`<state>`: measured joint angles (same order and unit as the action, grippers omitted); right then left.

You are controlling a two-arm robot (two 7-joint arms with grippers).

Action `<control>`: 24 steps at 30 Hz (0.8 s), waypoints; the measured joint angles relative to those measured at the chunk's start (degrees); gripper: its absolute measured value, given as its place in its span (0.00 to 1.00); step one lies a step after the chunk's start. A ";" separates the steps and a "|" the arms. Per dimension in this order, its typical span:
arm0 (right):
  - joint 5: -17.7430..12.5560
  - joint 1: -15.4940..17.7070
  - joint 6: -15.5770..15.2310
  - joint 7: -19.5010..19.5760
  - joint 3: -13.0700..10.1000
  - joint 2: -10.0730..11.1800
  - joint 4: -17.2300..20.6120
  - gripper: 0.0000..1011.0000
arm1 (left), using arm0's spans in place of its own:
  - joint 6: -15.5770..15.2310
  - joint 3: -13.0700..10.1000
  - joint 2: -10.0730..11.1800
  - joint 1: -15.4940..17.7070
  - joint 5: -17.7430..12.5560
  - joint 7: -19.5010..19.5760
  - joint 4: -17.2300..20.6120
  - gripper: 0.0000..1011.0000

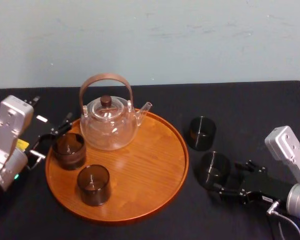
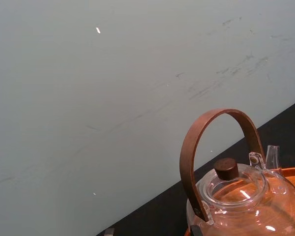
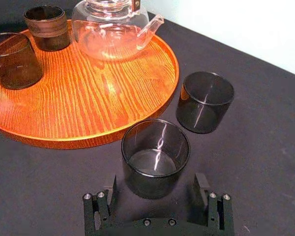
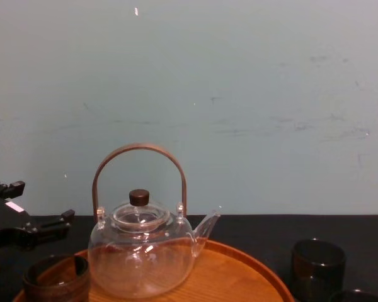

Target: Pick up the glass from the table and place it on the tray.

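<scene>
So here's where we're at: the tray (image 1: 155,150) sits on the black table (image 1: 260,110), with the teapot (image 1: 109,125) at about 11 o'clock on it. We count two dark glasses on board, the side glass (image 1: 68,150) at 9 o'clock and the front glass (image 1: 93,185) near 7 o'clock.

Two more stand off the tray on the table. The far glass (image 1: 202,132) is at roughly 2 o'clock from the tray's middle. The near glass (image 1: 215,169) is at about 4 o'clock, upright, close to the rim.

The right gripper (image 1: 229,181) comes in low from 4 o'clock. Its fingers (image 3: 102,204) are spread wide on either side of the near glass, with a gap on each side, so nothing's grasped.

The left gripper (image 1: 49,142) hangs at the tray's 9 o'clock edge, its fingers released too, just beside the side glass.
</scene>
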<state>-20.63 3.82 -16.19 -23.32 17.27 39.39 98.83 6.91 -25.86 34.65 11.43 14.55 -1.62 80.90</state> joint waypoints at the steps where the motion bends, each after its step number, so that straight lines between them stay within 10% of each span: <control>1: 0.05 -0.18 -0.10 -0.10 0.07 -0.13 -0.14 0.99 | 0.00 0.00 0.00 0.00 0.00 0.00 0.00 0.99; 24: 1.52 -4.11 -1.84 -1.21 1.56 -2.54 -3.07 0.99 | 0.00 0.00 0.00 0.00 0.00 0.00 0.00 0.99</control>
<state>-19.12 -0.29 -18.03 -24.53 18.84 36.85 95.76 6.91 -25.86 34.65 11.43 14.55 -1.62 80.90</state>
